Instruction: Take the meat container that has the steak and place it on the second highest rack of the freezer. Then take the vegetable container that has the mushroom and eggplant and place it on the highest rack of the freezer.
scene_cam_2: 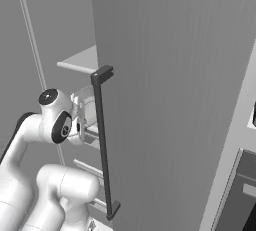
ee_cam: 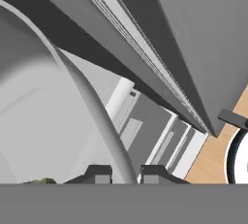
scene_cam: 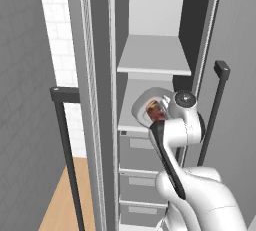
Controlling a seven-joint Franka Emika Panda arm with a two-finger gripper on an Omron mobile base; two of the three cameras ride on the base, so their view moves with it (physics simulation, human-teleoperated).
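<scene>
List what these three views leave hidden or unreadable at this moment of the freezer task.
- Light grey rounded-square meat container, left base view: lower part behind the arm; whether it rests on the pale shelf cannot be told.
- Reddish-brown steak: partly covered by the arm.
- Gripper, hand view: only the tips show above the grey band at the bottom; rim between them.
- Right base view: open freezer door blocks the shelves.

White tiled wall [scene_cam: 57, 35] at left rear. Wooden floor [scene_cam: 57, 205] below it. Dark oven front [scene_cam_2: 239, 195] at lower right.
</scene>
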